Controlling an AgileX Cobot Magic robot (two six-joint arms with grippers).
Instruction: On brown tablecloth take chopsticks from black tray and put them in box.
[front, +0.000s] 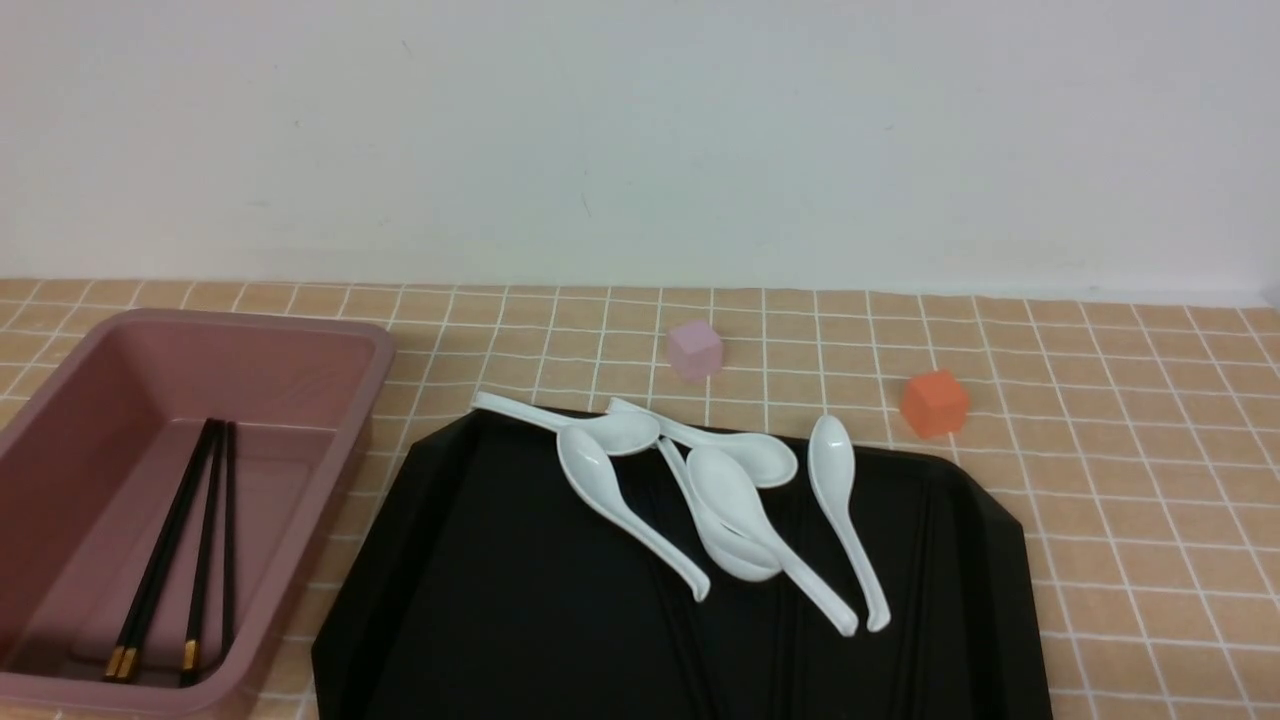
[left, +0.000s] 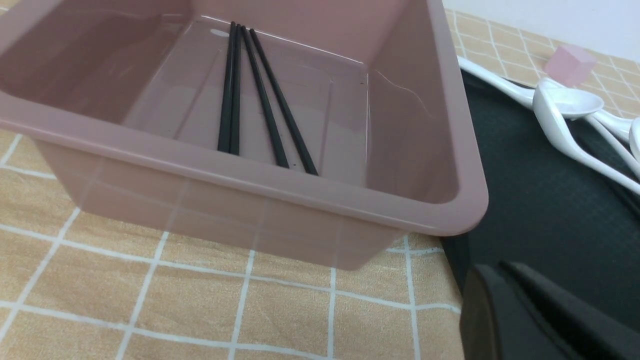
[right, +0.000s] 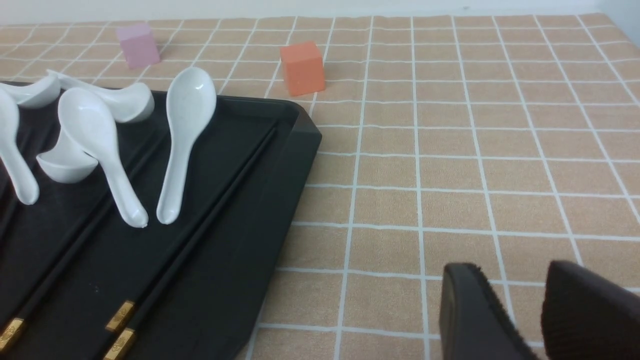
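The pink box (front: 370, 400) stands at the left on the brown tablecloth (front: 1150, 500). Several black chopsticks (front: 165, 550) lie inside it, gold bands toward me; they also show in the left wrist view (left: 260, 100). The black tray (front: 500, 600) lies in the middle. In the right wrist view two more chopsticks (right: 200, 235) lie on the tray (right: 280, 150) near its right rim. My left gripper (left: 492, 267) is shut and empty, low by the box's (left: 300, 200) near right corner. My right gripper (right: 512, 270) is open and empty over cloth, right of the tray.
Several white soup spoons (front: 720, 500) lie across the far half of the tray, partly over the chopsticks. A small pink cube (front: 694, 349) and an orange cube (front: 934, 402) sit on the cloth behind the tray. A white wall closes the back.
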